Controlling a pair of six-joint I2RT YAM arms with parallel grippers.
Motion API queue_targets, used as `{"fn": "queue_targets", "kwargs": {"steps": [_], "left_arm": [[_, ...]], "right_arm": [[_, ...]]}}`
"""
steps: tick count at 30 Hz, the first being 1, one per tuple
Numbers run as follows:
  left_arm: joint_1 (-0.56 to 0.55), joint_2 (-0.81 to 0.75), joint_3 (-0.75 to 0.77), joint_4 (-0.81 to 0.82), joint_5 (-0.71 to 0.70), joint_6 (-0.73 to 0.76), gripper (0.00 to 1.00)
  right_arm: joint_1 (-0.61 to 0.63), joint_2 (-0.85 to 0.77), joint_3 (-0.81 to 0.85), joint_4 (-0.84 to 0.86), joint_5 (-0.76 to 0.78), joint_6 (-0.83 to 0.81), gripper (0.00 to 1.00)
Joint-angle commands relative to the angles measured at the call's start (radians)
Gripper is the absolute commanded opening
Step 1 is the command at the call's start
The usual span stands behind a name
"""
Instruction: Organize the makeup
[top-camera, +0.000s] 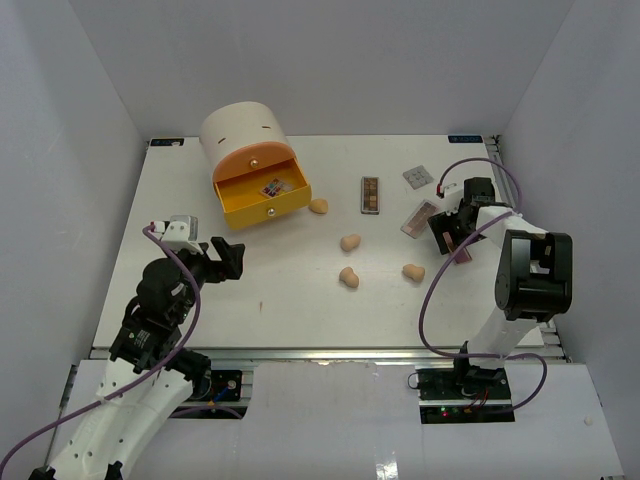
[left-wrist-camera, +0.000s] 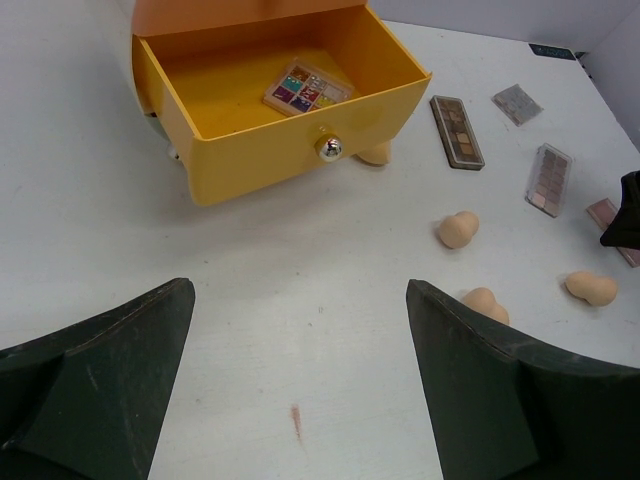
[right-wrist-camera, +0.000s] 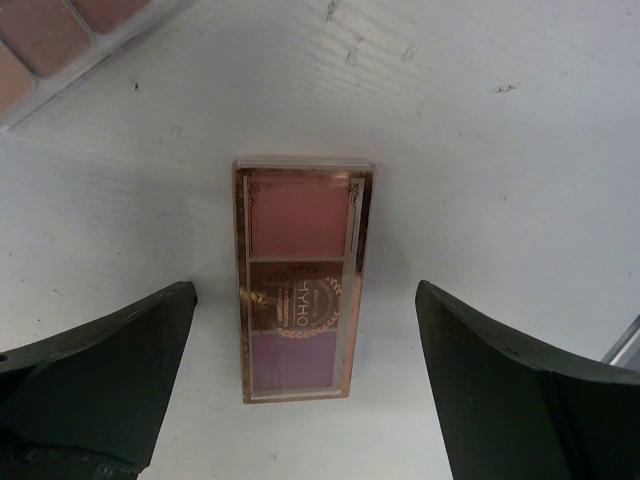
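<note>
Makeup mostly unsorted — one small multicolour palette lies in the open yellow drawer; four soft-looking egg-shaped sponges and flat rigid palettes scattered on the table. My right gripper, spread, hovers over a glossy rose-gold-rimmed palette — left gripper spread too, holding nothing.

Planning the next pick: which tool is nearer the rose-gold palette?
Right. The right tool is directly over the rose-gold palette, jaws open either side; the left tool is far off, by the yellow drawer.

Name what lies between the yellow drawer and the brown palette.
One tan sponge, close beside the yellow drawer and apart from the brown palette; the top view shows it.
</note>
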Motion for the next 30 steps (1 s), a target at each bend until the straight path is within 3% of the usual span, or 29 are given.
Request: {"fn": "queue_targets", "kwargs": {"steps": [1,7,13,17,18,22,25,30], "left_arm": [[-0.001,-0.007,0.002,0.006,-0.016,0.000,0.98],[-0.001,-0.007,0.001,0.003,-0.020,-0.001,0.98],[-0.001,-0.011,0.001,0.002,-0.026,-0.002,0.98],[-0.001,-0.013,-0.001,0.001,-0.028,-0.003,0.98],[0.000,-0.013,0.000,0.001,-0.028,-0.003,0.98],[-0.001,-0.014,-0.001,0.003,-0.030,-0.005,0.98],[-0.001,-0.017,-0.001,0.001,-0.033,-0.005,0.98],[-0.001,-0.017,-0.001,0.001,-0.041,-0.005,0.98]], "right_arm": [[-0.032,0.060,0.071,-0.051,-0.109,-0.019,0.97],[-0.044,0.077,0.100,-0.093,-0.182,-0.024,0.87],[-0.044,0.096,0.120,-0.121,-0.199,-0.024,0.70],[-0.044,0.099,0.125,-0.120,-0.191,-0.001,0.38],[-0.043,0.097,0.121,-0.117,-0.190,-0.001,0.35],[-0.044,0.068,0.108,-0.110,-0.184,-0.006,0.27],[-0.037,-0.041,0.081,-0.118,-0.267,-0.065,0.24],[0.123,-0.241,0.079,-0.165,-0.353,-0.219,0.22]]}}
